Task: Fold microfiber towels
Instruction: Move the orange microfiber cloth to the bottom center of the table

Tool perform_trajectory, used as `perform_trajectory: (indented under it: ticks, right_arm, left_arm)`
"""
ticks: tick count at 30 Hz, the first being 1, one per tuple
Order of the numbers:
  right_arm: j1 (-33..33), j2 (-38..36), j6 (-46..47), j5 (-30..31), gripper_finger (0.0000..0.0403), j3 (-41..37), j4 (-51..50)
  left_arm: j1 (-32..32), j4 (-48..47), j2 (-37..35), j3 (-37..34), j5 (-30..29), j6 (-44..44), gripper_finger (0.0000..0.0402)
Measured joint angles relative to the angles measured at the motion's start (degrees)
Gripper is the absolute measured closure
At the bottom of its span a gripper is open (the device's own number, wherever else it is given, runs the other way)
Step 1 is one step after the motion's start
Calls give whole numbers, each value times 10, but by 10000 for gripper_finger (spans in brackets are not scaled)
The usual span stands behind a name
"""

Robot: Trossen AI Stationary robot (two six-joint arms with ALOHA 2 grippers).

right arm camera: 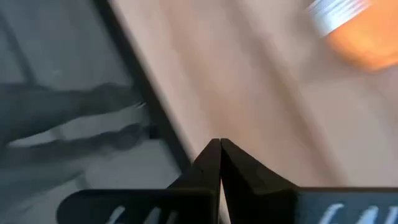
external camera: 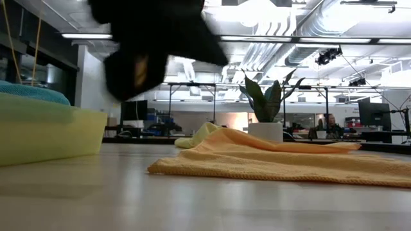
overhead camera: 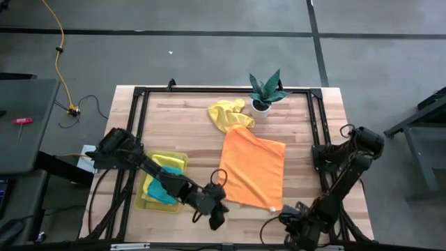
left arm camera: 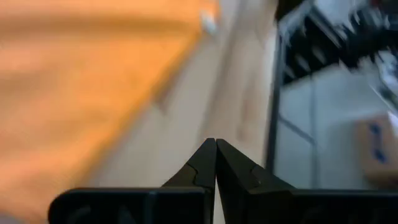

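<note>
An orange towel (overhead camera: 252,167) lies spread flat on the table's middle, its near edge (external camera: 289,168) toward the front. A yellow towel (overhead camera: 228,115) sits crumpled behind it. A teal towel (overhead camera: 162,187) and another yellow one (overhead camera: 169,162) lie in a yellow tray (overhead camera: 182,157) at the left. My left gripper (overhead camera: 219,215) is shut, just off the orange towel's near left corner and above the table (left arm camera: 215,144). My right gripper (overhead camera: 284,217) is shut by the near right corner, where a white label (right arm camera: 336,12) shows.
A small potted plant (overhead camera: 265,90) stands at the back, right of the crumpled yellow towel. A black frame (overhead camera: 317,118) runs around the table top. Bare wood (overhead camera: 181,125) shows left of the orange towel and along the front edge.
</note>
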Motion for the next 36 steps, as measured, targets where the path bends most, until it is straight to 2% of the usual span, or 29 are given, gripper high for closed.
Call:
perform_trajectory:
  ticks: [3, 6, 9, 15, 18, 20, 24, 28, 32, 36]
  right_arm:
    - [-12, -6, 8, 41, 403, 11, -56]
    - [-29, -11, 39, 86, 403, 9, -100]
    - [-42, -12, 49, 122, 403, 9, -118]
    - [-65, -21, 70, 135, 403, 9, -164]
    - [-74, -52, 99, 142, 403, 9, -208]
    - [-79, -79, 120, 142, 403, 9, -260]
    - [-108, -143, 143, 139, 403, 9, -359]
    - [-157, -203, 126, 136, 403, 9, -418]
    - [-215, -243, 57, 123, 403, 9, -424]
    - [-274, -259, -47, 61, 403, 9, -415]
  left_arm:
    - [18, -22, -14, 1, -78, 41, 402]
    - [37, -57, -12, 5, -119, 58, 402]
    - [49, -89, 14, 6, -125, 64, 402]
    - [17, -174, 56, 12, -122, 49, 402]
    - [-2, -215, 61, 22, -145, 30, 401]
    - [-9, -202, 62, 27, -154, 19, 401]
    - [-21, -201, 73, 26, -136, -2, 401]
    - [-44, -191, 87, 29, -125, -40, 402]
    - [-69, -182, 79, 26, -129, -81, 402]
    - [-87, -193, 70, 48, -134, -12, 401]
